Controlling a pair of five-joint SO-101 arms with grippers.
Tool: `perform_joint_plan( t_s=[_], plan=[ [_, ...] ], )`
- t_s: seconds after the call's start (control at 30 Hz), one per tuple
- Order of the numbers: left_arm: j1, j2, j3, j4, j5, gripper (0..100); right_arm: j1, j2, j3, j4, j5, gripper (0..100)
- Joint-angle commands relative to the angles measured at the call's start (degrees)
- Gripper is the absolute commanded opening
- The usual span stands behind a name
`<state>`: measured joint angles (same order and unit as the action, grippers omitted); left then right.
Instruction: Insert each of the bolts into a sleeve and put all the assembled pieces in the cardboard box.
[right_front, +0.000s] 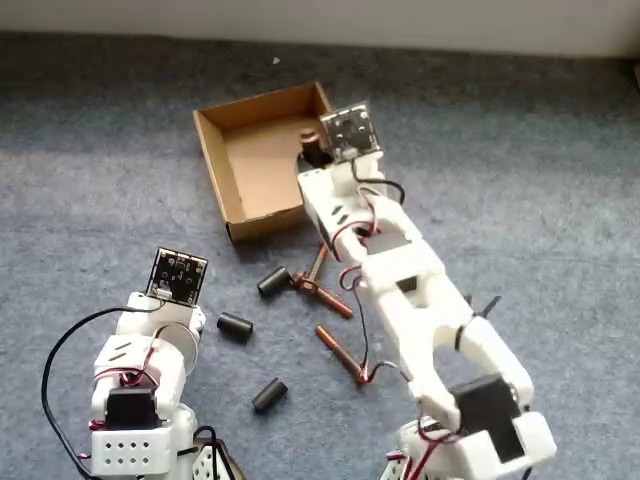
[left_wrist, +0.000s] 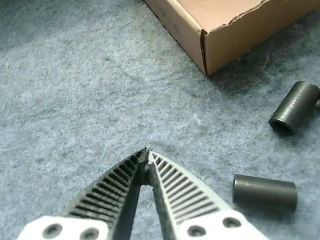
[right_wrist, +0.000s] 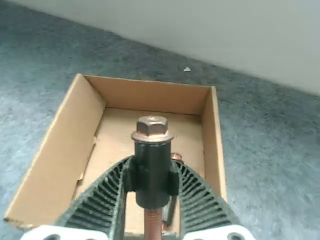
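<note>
My right gripper (right_wrist: 152, 170) is shut on a black sleeve (right_wrist: 151, 172) with a copper bolt (right_wrist: 152, 128) through it, head up. It holds the piece over the open cardboard box (right_wrist: 212, 131), near the box's right wall (right_front: 322, 102) in the high view. My left gripper (left_wrist: 146, 153) is shut on nothing, low over the carpet in front of the box corner (left_wrist: 209, 47). Two loose black sleeves (left_wrist: 294, 107) (left_wrist: 264, 191) lie beside it. Three loose sleeves (right_front: 272, 281) (right_front: 235, 326) (right_front: 270, 395) and three loose copper bolts (right_front: 325, 298) (right_front: 340, 354) (right_front: 317, 262) lie between the arms.
Everything rests on grey-blue carpet (right_front: 520, 200). The right arm (right_front: 400, 280) stretches over the loose bolts toward the box. The left arm (right_front: 140, 360) stands at the near left. A pale wall (right_wrist: 225, 30) runs behind the box.
</note>
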<state>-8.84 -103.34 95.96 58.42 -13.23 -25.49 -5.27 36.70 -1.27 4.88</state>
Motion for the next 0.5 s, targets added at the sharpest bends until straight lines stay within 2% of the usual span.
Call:
perform_joint_plan(
  t_s=[0.0,0.17,0.47],
  plan=[
    [-0.57,-0.22,1.10,-1.23,-0.53,1,2.59,6.37,-8.31,-3.74,0.35,0.5],
    [-0.57,-0.22,1.10,-1.23,-0.53,1,4.18,14.64,-12.70,-7.87,0.35,0.5],
    [-0.57,-0.13,1.10,-1.23,-0.53,1,4.09,17.45,-12.88,-8.48,0.35,0.6]
  ],
)
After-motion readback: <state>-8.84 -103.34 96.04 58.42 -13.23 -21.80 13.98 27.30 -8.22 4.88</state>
